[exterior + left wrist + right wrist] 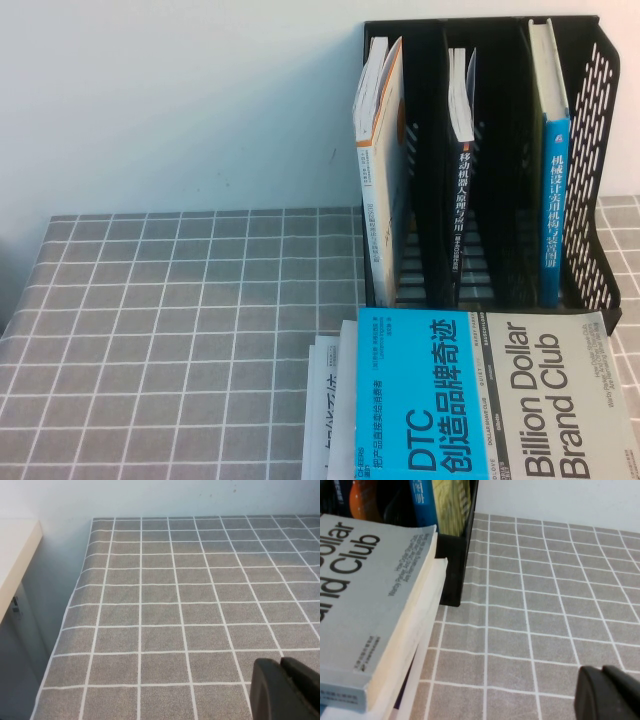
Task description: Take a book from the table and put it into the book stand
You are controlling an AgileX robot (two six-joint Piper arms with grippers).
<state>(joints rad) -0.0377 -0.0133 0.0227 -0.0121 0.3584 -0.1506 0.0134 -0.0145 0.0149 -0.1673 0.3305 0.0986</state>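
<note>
The book (pixel 490 400), half bright blue with "DTC", half grey-white with "Billion Dollar Brand Club", lies flat on top of a stack at the table's front right. It also shows in the right wrist view (pixel 365 605). The black book stand (pixel 480 160) stands upright just behind it, with one book in each of its three slots. My left gripper (pixel 281 666) is shut and empty above bare cloth on the table's left side. My right gripper (pixel 603 672) is shut and empty above bare cloth to the right of the stack. Neither gripper shows in the high view.
The table (pixel 180 320) is grey cloth with a white grid. A white book (pixel 325 420) pokes out under the stack's left side. The stand holds a white-orange book (pixel 380 140), a dark one (pixel 462 160) and a tall blue-spined one (pixel 555 190). A white shelf edge (pixel 15 560) lies left of the table.
</note>
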